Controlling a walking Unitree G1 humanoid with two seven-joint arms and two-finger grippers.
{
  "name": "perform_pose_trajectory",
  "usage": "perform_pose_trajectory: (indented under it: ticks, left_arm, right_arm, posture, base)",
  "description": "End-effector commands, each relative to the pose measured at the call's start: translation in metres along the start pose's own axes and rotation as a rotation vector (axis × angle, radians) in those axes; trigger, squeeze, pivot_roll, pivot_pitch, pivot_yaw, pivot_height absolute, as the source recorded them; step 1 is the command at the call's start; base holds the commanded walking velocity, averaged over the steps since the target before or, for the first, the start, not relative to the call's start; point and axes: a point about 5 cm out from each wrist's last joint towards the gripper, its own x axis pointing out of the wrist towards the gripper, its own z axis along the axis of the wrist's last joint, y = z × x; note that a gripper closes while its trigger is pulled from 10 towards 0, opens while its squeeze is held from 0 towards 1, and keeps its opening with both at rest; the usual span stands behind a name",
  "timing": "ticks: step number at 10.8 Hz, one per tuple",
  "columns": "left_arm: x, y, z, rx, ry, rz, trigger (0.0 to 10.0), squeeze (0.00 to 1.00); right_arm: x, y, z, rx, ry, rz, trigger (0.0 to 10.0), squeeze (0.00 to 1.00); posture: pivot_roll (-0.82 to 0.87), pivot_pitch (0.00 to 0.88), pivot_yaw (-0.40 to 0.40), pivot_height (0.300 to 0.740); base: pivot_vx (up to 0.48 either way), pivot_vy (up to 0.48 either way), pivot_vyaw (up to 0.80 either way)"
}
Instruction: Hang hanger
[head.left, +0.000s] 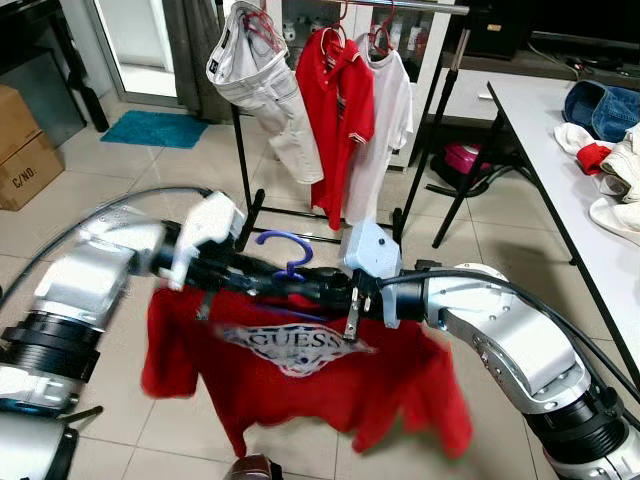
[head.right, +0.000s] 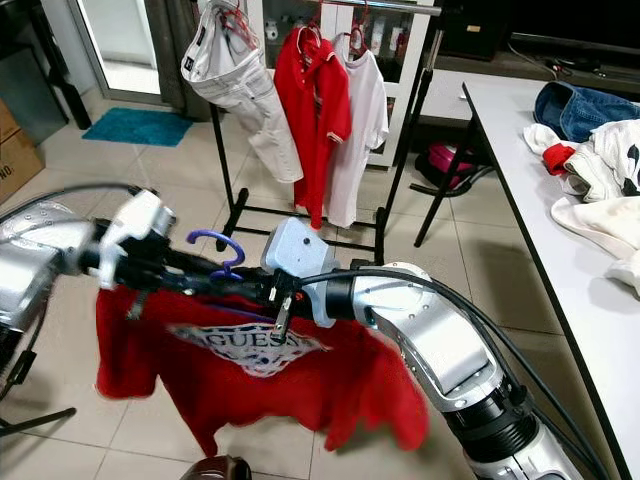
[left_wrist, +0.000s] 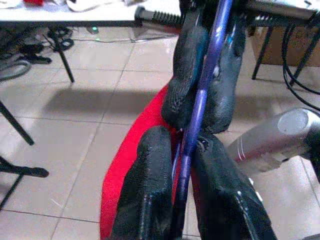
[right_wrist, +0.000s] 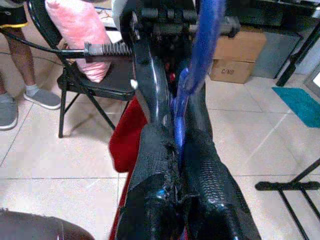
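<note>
Two jaws, left (head.left: 262, 268) and right (head.left: 322, 290), both pinch the hanger (head.left: 287, 254) carrying the shirt (head.left: 300, 375); I reckon it twists and misses the rack (head.left: 420, 120).

Three garments on the rack (head.left: 437, 110), one red shirt (head.left: 300, 375), one purple hanger (head.left: 288, 250) in my grippers

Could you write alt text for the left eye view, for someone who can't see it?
Two silver robot arms hold a purple hanger carrying a red T-shirt, left gripper and right gripper shut on it. Behind stands a clothes rack with three hung garments.
</note>
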Motion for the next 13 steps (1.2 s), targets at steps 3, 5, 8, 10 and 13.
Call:
perform_pose_trajectory:
  ticks: [3, 5, 8, 10, 13]
  left_arm:
    - [-0.019, -0.007, 0.015, 0.047, -0.015, 0.048, 10.0, 1.0]
    - [-0.025, -0.011, 0.021, 0.058, -0.061, 0.128, 10.0, 1.0]
    - [-0.037, -0.015, -0.004, -0.056, -0.088, 0.492, 10.0, 1.0]
    - [-0.029, -0.03, -0.029, -0.163, -0.125, 0.706, 10.0, 0.17]
    - [0.001, -0.036, -0.063, -0.333, -0.127, 1.112, 10.0, 0.0]
  right_arm:
    - [-0.008, -0.008, -0.024, 0.045, 0.098, -0.043, 0.0, 0.0]
    - [-0.011, -0.01, -0.032, 0.073, 0.114, -0.082, 0.0, 0.0]
    - [-0.022, -0.032, -0.055, 0.254, 0.036, -0.424, 0.0, 0.0]
    - [-0.037, -0.042, -0.068, 0.415, -0.058, -0.713, 0.0, 0.0]
    - [-0.055, -0.034, -0.101, 0.539, -0.033, -1.059, 6.8, 0.0]
  posture:
    - [-0.02, 0.0, -0.025, 0.74]
    - [0.0, 0.0, -0.049, 0.74]
    - [0.0, 0.0, -0.055, 0.74]
    - [-0.01, 0.0, -0.059, 0.74]
    - [-0.01, 0.0, -0.056, 0.74]
  base:
    - [0.0, 0.0, 0.0]
    - [0.0, 0.0, 0.0]
    - [0.0, 0.0, 0.0]
    - [0.0, 0.0, 0.0]
    - [0.0, 0.0, 0.0]
